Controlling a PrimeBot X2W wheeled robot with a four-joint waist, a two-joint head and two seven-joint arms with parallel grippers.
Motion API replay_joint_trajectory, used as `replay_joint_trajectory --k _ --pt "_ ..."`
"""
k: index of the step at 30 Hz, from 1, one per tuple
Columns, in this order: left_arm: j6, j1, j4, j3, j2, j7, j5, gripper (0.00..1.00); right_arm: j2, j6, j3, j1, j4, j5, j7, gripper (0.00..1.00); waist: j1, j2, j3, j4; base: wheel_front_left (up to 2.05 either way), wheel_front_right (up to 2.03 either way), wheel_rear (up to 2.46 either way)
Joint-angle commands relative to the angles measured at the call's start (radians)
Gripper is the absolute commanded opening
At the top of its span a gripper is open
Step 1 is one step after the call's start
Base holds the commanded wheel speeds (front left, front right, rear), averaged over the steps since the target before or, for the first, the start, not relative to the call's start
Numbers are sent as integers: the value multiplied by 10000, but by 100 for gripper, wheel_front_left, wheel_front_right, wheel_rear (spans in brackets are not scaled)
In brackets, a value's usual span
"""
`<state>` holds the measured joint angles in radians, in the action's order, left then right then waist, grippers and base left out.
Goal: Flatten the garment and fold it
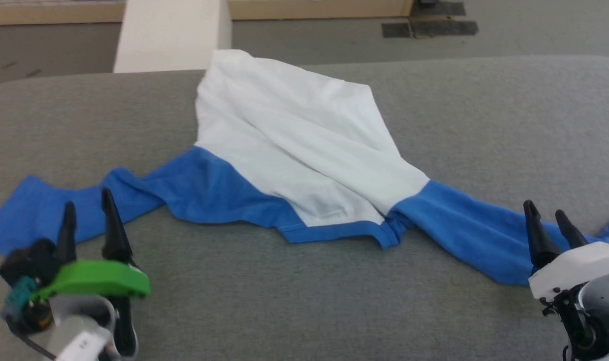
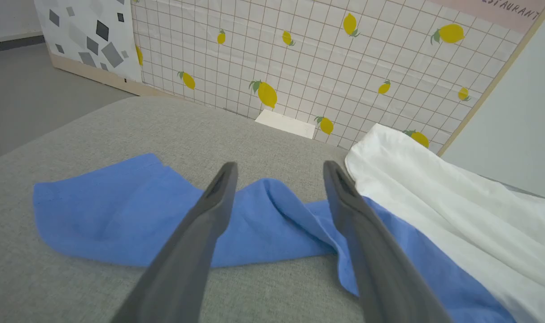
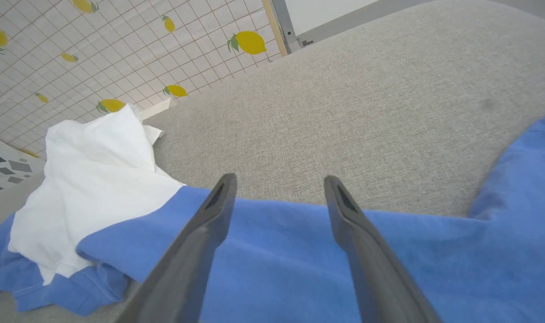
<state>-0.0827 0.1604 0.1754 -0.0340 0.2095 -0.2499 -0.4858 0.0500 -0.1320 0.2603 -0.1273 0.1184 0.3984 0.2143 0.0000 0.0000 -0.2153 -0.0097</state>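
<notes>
Right cuff cut off; the shirt's (image 1: 294, 130) neckband faces the grey cushion's (image 1: 485, 125) near edge, sleeves stretched left-right. The left gripper (image 1: 88, 199) and right gripper (image 1: 545, 209) are spread, empty.

A grey fabric-covered desk (image 1: 304, 311) stretches across the foreground. Beyond its far edge stands a cream-white box (image 1: 171, 35) on a grey floor (image 1: 535, 35) marked with dark patches (image 1: 430, 22). Behind rise a white grid-patterned panel printed with yellow lemons (image 2: 299, 54) and, beside it, a panel of scattered grey shapes (image 2: 88, 40).
</notes>
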Motion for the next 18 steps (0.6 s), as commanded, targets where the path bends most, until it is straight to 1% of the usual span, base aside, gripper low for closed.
replay_joint_trajectory --k 1,4,8,9,11,14,18 --pt "-51 -250 -195 72 -81 -49 -66 100 3 13 -15 -242 -4 -220 283 100 0 0 334 559 0 0 0" --pt "-154 -580 -523 189 -267 -12 -75 100 3 13 -225 -777 82 -893 1310 100 0 0 291 747 0 0 0" --pt "-273 -712 -863 292 -401 44 -68 100 34 13 -909 -1505 247 -2876 3852 100 0 0 250 1014 0 0 0" --pt "-284 -725 -933 309 -398 68 -67 100 91 13 -1143 -1725 225 -3395 4456 100 0 0 234 1040 0 0 0" --pt "-294 -755 -1056 364 -367 150 -44 100 322 13 -1584 -2070 293 -4042 5396 100 0 0 199 1080 0 0 0" --pt "-298 -739 -1228 450 -327 247 -6 100 879 13 -2206 -2512 517 -4512 6305 100 0 0 101 1166 0 0 0" --pt "-283 -697 -1366 561 -320 339 -5 100 1509 13 -2828 -2769 1205 -4525 7483 100 0 0 -65 1280 0 0 0"
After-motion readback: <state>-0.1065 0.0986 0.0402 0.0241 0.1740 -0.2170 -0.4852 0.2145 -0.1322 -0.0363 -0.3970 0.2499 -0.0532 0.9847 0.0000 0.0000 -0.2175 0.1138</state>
